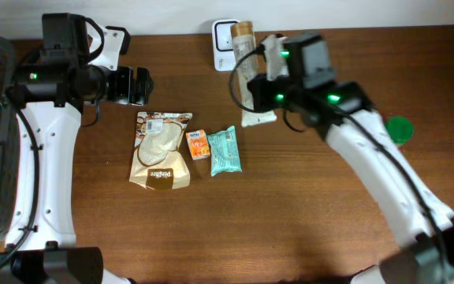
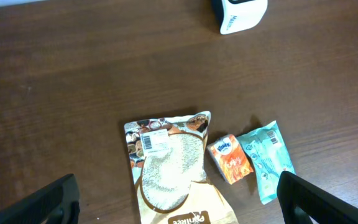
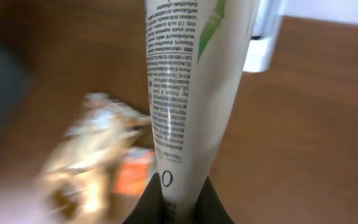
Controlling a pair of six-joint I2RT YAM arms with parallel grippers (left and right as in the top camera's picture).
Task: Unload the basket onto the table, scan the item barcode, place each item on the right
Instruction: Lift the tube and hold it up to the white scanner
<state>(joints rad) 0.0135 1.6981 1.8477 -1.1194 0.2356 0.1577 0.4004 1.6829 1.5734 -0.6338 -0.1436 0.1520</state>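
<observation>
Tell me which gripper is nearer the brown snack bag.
Left. The left gripper hovers open beyond the snack bag; the right gripper, clamping a white tube, sits farther right.

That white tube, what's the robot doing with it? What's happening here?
The right arm has its jaws shut on the white tube, whose far end is by the white scanner at the back of the table. The left arm hangs with jaws wide open, holding nothing. A snack bag, a small orange pack and a teal packet lie flat nearby.
</observation>
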